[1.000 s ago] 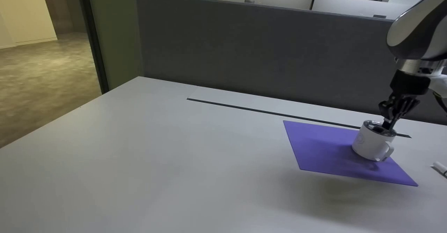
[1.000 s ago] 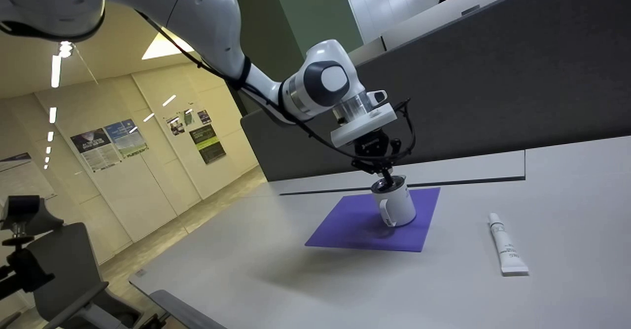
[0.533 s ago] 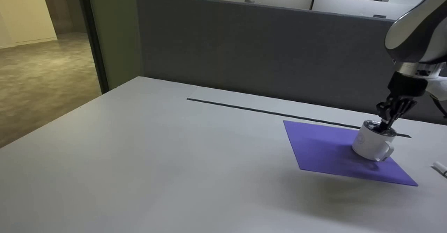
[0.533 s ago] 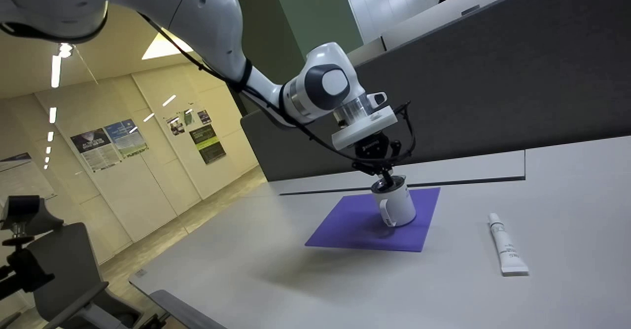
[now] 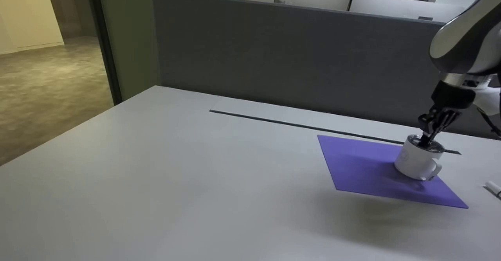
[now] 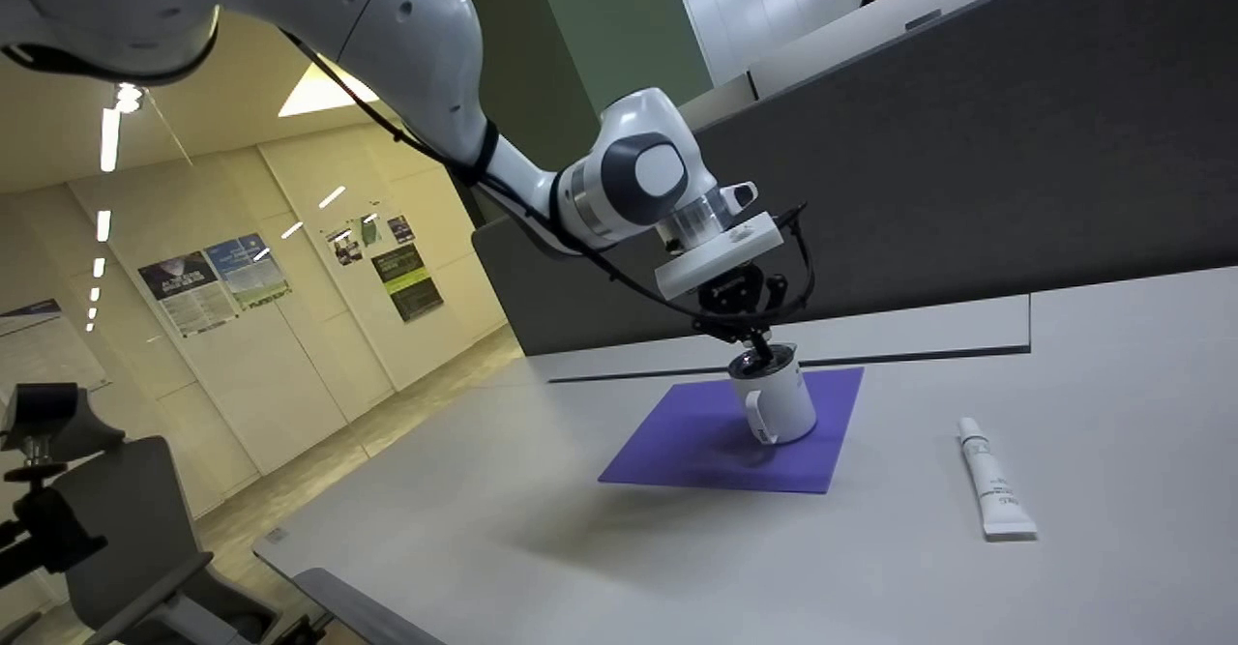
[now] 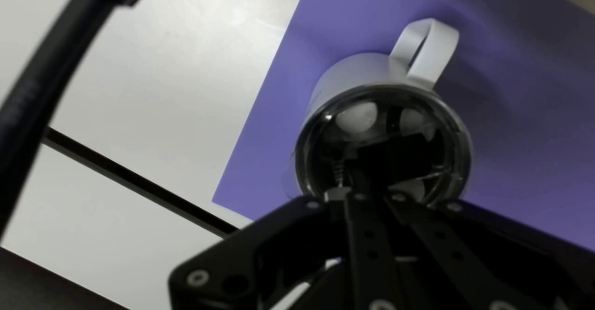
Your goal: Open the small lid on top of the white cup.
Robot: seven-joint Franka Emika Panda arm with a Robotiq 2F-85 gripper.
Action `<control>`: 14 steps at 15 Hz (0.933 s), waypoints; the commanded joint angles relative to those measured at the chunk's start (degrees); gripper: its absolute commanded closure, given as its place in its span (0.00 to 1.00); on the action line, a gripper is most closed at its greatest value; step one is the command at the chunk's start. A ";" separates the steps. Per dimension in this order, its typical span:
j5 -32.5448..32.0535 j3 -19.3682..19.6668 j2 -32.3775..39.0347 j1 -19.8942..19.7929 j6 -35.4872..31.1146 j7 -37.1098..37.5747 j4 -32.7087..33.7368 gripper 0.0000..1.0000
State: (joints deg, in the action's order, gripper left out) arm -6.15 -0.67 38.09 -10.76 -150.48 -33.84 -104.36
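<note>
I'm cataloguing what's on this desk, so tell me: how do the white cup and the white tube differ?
Pose: the white cup stands upright; the white tube lies flat.
Place: the cup sits on the purple mat; the tube lies directly on the table.
Shape: the cup is wide and round with a side handle; the tube is long and slim, without one.
Both are mostly white.

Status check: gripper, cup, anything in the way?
Gripper shut, at top of white cup. Cup upright on purple mat; small lid too dark to make out. White tube off mat, likely no obstacle.
</note>
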 commanded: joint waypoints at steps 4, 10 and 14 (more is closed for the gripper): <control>-0.81 -0.08 0.68 0.37 2.50 2.48 0.20 1.00; 0.95 -1.21 1.10 -0.79 2.46 2.91 0.03 1.00; 3.54 -2.33 1.52 -2.10 5.16 2.51 0.90 1.00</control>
State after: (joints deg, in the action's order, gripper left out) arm -4.36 -1.35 37.94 -11.24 -148.34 -32.60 -104.21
